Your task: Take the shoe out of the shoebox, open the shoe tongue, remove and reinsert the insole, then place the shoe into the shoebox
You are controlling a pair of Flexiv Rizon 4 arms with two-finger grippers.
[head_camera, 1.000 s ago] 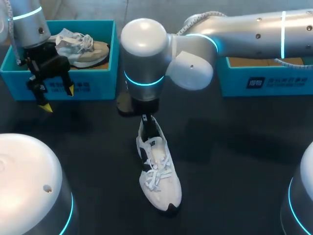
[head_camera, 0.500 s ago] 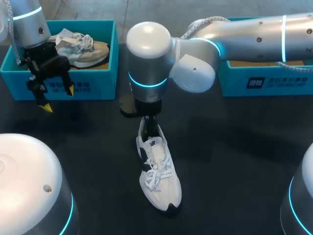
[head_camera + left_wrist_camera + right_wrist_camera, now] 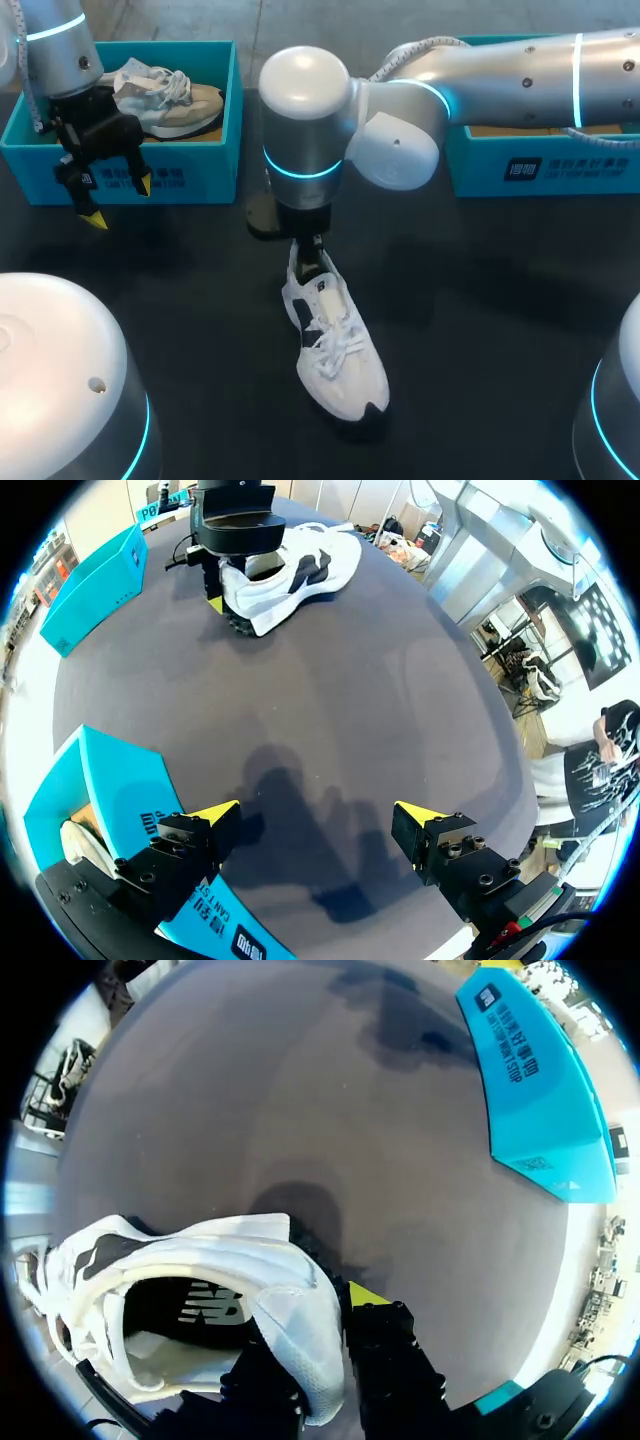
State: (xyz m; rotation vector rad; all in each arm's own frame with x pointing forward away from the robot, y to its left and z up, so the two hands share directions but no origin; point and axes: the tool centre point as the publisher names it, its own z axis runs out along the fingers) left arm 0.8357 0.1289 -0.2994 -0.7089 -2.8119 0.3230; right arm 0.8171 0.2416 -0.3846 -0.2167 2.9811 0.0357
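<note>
A white shoe (image 3: 335, 350) with black side marks lies on the dark table, toe toward me. My right gripper (image 3: 310, 252) comes down onto its heel. In the right wrist view one finger is inside the shoe (image 3: 200, 1290) and the yellow-tipped one outside, so my right gripper (image 3: 315, 1350) is shut on the heel wall. My left gripper (image 3: 118, 200) hangs open in front of the left teal shoebox (image 3: 215, 120), holding nothing. In the left wrist view the left gripper (image 3: 315, 815) has only bare table between its fingers, and the white shoe (image 3: 290, 570) lies far ahead.
A beige and grey shoe (image 3: 165, 95) lies in the left shoebox. A second teal shoebox (image 3: 540, 165) stands at the back right under my right arm. Two white arm bases sit at the near corners.
My right gripper has shut on the shoe's heel. The shoe has turned, its toe swinging to the right. The left arm has not moved.
</note>
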